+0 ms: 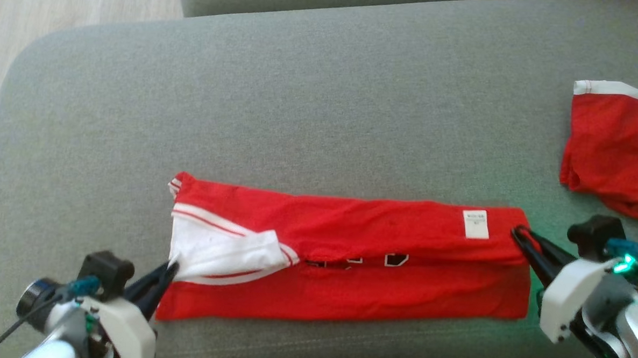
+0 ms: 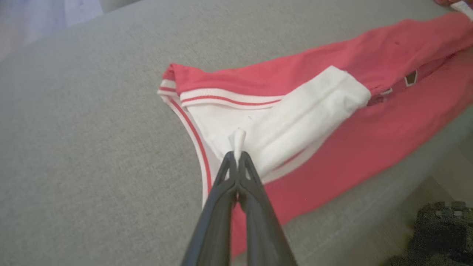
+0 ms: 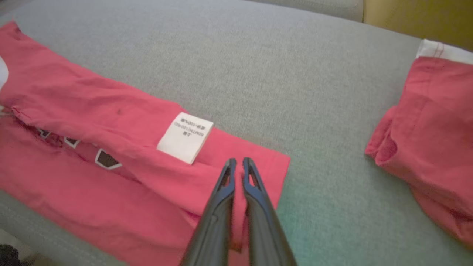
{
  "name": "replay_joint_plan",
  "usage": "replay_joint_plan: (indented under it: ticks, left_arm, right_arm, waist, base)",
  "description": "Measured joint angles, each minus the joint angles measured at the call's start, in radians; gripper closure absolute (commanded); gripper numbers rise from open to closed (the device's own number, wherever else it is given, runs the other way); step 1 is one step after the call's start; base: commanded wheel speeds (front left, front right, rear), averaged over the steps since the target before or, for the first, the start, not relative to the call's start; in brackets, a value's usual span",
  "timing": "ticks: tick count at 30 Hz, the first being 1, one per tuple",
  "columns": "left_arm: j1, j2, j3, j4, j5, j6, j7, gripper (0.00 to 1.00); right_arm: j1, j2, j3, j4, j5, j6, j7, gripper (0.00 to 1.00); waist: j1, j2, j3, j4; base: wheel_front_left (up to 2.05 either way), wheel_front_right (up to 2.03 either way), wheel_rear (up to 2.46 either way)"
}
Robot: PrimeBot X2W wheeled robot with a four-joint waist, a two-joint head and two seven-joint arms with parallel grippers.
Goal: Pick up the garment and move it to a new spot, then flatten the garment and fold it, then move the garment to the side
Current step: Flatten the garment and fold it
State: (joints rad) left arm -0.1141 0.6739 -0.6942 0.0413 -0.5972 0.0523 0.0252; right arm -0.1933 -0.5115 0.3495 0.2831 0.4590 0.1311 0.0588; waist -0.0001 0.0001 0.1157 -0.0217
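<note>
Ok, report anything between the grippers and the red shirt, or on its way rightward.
Both hold it: left gripper pinches the red shirt at its white part, right gripper its red end. A second red garment lies on the right of the grey cushion.

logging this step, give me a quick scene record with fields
surface: grey cushion
garment: red garment, folded into a long strip
left gripper: shut on the white fabric at the strip's left end
right gripper: shut on the strip's right end
label: white tag, facing up near the right end
other item: second red garment, folded, apart to the right
</note>
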Motion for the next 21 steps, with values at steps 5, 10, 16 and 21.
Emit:
replay_joint_plan:
  ticks: [5,10,16,21]
  left_arm:
    - [0.026,0.030,-0.013,-0.008,-0.004,-0.009,0.027,1.00]
    - [0.026,0.038,-0.032,-0.008,-0.001,-0.018,0.041,0.41]
    - [0.026,0.039,-0.032,-0.008,-0.001,-0.014,0.041,0.00]
    - [0.025,0.036,0.032,-0.010,-0.004,0.053,-0.035,0.00]
  right_arm:
    - [0.055,-0.030,-0.015,-0.059,0.018,0.000,0.069,1.00]
    - [0.088,-0.028,-0.044,-0.094,0.088,0.000,0.156,0.00]
    - [0.159,-0.032,-0.136,-0.168,0.158,0.000,0.202,0.00]
    - [0.188,-0.006,-0.273,-0.212,0.143,0.000,0.185,0.00]
  waist:
    - [0.0000,0.0000,-0.009,0.000]
    - [0.0000,0.0000,-0.013,0.001]
    - [0.0001,0.0000,-0.012,0.008]
    - [0.0002,0.0000,-0.019,0.008]
  base:
    - [0.00,0.00,0.00]
    - [0.00,0.00,0.00]
    - [0.00,0.00,0.00]
    - [0.00,0.00,0.00]
